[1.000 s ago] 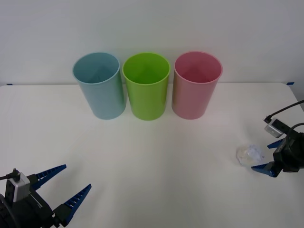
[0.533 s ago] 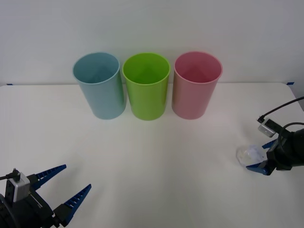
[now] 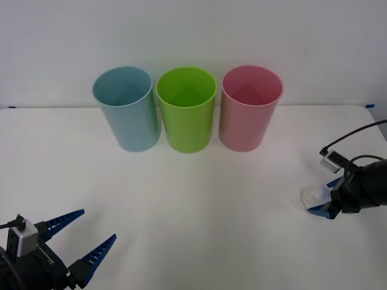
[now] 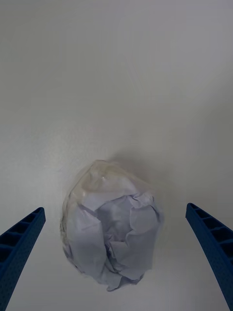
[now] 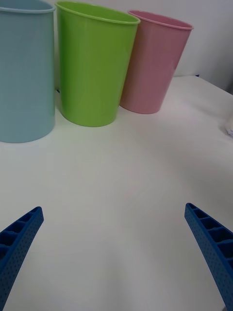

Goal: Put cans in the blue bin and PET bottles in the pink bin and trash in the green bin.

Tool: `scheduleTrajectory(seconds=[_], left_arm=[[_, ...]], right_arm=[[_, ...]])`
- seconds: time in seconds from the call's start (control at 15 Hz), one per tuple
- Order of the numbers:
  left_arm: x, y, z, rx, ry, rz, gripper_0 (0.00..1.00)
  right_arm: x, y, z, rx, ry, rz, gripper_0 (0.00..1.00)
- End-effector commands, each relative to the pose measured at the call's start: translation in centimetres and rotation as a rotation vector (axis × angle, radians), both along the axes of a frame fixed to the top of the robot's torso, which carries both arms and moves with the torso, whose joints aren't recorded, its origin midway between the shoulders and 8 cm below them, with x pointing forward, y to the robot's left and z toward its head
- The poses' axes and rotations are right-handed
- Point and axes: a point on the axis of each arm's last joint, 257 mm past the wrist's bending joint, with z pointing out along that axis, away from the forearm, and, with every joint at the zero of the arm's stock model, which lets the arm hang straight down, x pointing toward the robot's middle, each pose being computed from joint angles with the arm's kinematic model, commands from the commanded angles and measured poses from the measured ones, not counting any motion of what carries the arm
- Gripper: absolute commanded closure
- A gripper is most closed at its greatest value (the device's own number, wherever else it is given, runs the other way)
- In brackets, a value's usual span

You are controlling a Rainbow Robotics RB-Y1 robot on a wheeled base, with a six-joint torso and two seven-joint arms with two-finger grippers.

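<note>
The trash (image 3: pixel 312 196), a small crumpled ball of white paper, lies on the white table at the right. My right gripper (image 3: pixel 321 201) is low at the table with its blue fingers open on either side of the ball. In the right wrist view the trash (image 4: pixel 111 228) sits between the fingers (image 4: pixel 22 238) without touching them. The blue bin (image 3: pixel 126 109), green bin (image 3: pixel 186 112) and pink bin (image 3: pixel 249 112) stand upright in a row at the back. My left gripper (image 3: pixel 97 226) is parked open at the front left. Cans and PET bottles are out of view.
The left wrist view looks across bare table (image 5: pixel 121 175) toward the blue bin (image 5: pixel 24 73), green bin (image 5: pixel 92 68) and pink bin (image 5: pixel 153 63). A white wall rises right behind the bins. Blue tape marks the table's far corners.
My right gripper has slid left toward the trash, and its open fingers now straddle the ball. The trash, the bins and the left arm have not moved.
</note>
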Motion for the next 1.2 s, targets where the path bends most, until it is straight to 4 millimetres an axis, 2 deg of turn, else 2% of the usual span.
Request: scheduleTrajectory(seconds=[0.07,0.33,0.8,0.87,0.93,1.07,1.2], left_arm=[[0.0,0.0,0.0,0.0,0.0,0.0,0.0],[0.0,0.0,0.0,0.0,0.0,0.0,0.0],[0.0,0.0,0.0,0.0,0.0,0.0,0.0],[0.0,0.0,0.0,0.0,0.0,0.0,0.0],[0.0,0.0,0.0,0.0,0.0,0.0,0.0],[0.0,0.0,0.0,0.0,0.0,0.0,0.0],[0.0,0.0,0.0,0.0,0.0,0.0,0.0]], right_arm=[[0.66,0.25,-0.45,-0.005,-0.008,0.0,0.0],[1.05,0.55,-1.19,-0.006,-0.014,0.0,0.0],[1.01,0.66,-1.31,-0.011,-0.014,0.012,0.0],[1.05,0.65,-1.29,-0.014,-0.017,0.017,0.54],[1.16,0.52,-1.24,-0.019,-0.023,0.02,0.91],[1.23,0.18,-1.33,-0.035,-0.029,0.023,1.0],[1.41,-0.03,-1.34,-0.047,-0.037,0.027,1.0]])
